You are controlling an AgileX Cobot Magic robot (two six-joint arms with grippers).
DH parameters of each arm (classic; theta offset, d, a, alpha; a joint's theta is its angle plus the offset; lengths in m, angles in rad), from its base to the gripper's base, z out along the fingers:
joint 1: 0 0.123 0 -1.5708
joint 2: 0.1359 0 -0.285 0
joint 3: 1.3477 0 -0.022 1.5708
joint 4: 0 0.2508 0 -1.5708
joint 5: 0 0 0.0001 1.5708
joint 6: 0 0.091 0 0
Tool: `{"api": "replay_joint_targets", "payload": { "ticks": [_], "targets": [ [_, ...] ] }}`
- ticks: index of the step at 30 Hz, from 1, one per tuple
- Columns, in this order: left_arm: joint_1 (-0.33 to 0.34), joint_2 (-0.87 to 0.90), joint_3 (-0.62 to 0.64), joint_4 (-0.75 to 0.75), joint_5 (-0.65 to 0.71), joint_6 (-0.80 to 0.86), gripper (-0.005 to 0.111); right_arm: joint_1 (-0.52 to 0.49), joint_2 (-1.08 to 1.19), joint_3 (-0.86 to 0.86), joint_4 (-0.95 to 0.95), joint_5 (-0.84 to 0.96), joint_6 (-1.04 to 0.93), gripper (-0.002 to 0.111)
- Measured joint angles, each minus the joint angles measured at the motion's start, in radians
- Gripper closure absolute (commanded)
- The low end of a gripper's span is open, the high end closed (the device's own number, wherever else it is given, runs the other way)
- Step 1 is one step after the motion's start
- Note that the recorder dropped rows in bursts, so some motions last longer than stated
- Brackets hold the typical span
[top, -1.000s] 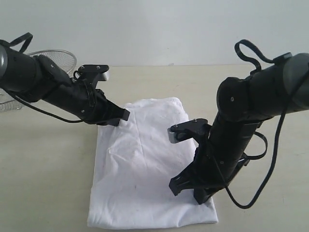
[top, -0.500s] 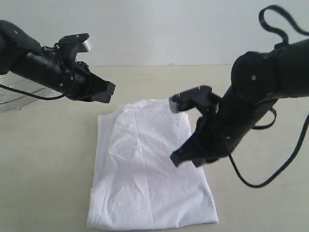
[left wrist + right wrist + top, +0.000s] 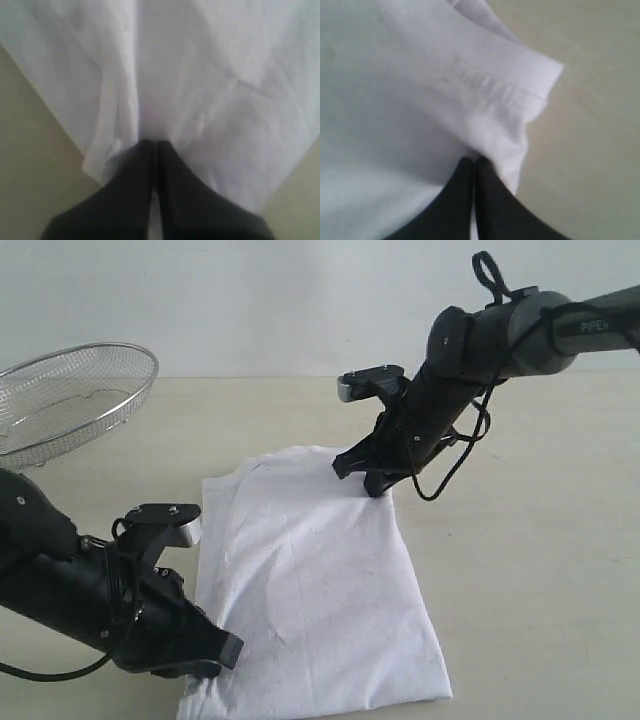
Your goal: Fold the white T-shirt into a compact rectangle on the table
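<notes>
The white T-shirt (image 3: 310, 580) lies on the table (image 3: 530, 540) as a long, narrow folded shape, plain side up. My left gripper (image 3: 228, 650) is low at its near left corner. In the left wrist view that gripper (image 3: 152, 145) is shut, its tips resting on puckered cloth (image 3: 210, 75). My right gripper (image 3: 358, 478) is at the shirt's far right corner. The right wrist view shows it (image 3: 474, 161) shut too, tips against a bunched hem (image 3: 520, 95). No cloth shows between either pair of fingers.
A round wire-mesh basket (image 3: 70, 395) stands at the far left of the table, behind the left arm. Bare tabletop (image 3: 100, 500) stretches to both sides of the shirt. The right arm's cable loops hang above the far right corner.
Both arms lifted off the shirt and came down at other corners: the left from the far left corner to the near left, the right from the near right to the far right. The shirt stayed put.
</notes>
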Motion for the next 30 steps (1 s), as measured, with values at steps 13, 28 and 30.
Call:
{"api": "replay_joint_targets", "payload": {
  "ticks": [13, 28, 30],
  "targets": [
    [0.028, -0.252, 0.004, 0.044, 0.033, -0.023, 0.102, -0.122, -0.07, -0.039, -0.005, 0.254, -0.016, 0.052],
    [0.046, -0.345, 0.004, 0.205, 0.035, -0.17, 0.102, -0.058, 0.017, -0.039, 0.127, 0.241, 0.002, 0.008],
    [0.046, -0.345, 0.004, 0.207, 0.035, -0.175, 0.102, -0.041, 0.022, -0.039, 0.13, 0.224, 0.006, 0.008]
  ]
}}
